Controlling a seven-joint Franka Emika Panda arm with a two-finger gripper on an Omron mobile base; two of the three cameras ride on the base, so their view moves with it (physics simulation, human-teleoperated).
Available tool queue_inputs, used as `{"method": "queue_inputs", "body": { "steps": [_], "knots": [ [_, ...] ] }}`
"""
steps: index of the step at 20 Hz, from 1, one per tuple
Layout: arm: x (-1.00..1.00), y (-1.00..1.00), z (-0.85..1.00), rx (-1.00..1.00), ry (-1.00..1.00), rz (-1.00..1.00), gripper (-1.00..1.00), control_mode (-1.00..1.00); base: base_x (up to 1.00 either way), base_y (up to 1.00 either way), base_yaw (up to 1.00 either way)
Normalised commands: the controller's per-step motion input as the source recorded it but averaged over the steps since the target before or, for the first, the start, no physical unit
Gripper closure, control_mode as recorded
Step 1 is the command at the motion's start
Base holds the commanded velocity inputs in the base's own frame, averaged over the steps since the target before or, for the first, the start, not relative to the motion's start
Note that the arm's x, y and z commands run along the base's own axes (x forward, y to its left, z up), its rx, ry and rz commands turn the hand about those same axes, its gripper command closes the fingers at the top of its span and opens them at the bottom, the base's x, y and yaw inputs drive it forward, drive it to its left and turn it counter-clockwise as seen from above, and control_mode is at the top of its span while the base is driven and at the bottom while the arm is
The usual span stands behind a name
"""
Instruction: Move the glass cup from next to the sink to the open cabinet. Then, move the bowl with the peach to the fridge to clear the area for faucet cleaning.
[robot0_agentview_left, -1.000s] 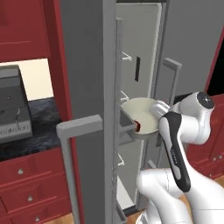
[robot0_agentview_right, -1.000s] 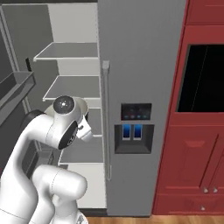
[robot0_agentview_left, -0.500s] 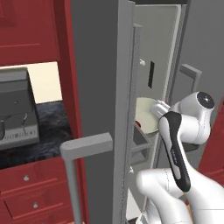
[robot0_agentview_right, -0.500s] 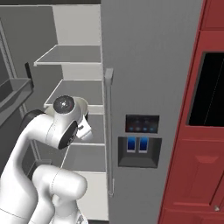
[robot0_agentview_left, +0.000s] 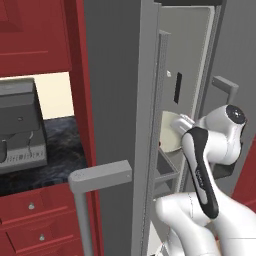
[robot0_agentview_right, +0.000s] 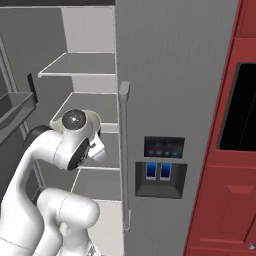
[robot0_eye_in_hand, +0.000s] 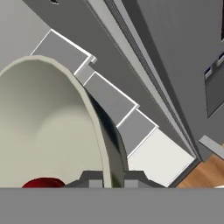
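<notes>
My claw (robot0_eye_in_hand: 107, 178) pinches the bowl (robot0_eye_in_hand: 48, 127) rim, peach (robot0_eye_in_hand: 43, 182) inside; fridge (robot0_agentview_right: 165, 75) shelves (robot0_eye_in_hand: 109, 98) lie straight ahead.

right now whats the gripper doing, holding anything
Gripper: jaws shut on the rim of the bowl, with the peach inside, at the open fridge.

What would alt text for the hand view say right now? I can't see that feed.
The gripper is clamped on the rim of the cream bowl, which takes up the left of the view, with the red-orange peach showing at the bowl's bottom edge. Behind it are the open fridge's grey shelves and a corner of wooden floor.
</notes>
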Motion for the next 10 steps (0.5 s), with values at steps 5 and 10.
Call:
{"method": "queue_inputs", "body": {
  "steps": [5, 10],
  "knots": [
    [0.23, 0.0, 0.27, 0.18, 0.0, 0.0, 1.0, -1.0, 0.0, 0.0, 0.0],
    [0.34, 0.06, 0.19, 0.07, 0.01, -0.03, 1.0, -1.0, 0.0, 0.0, 0.0]
  ]
}}
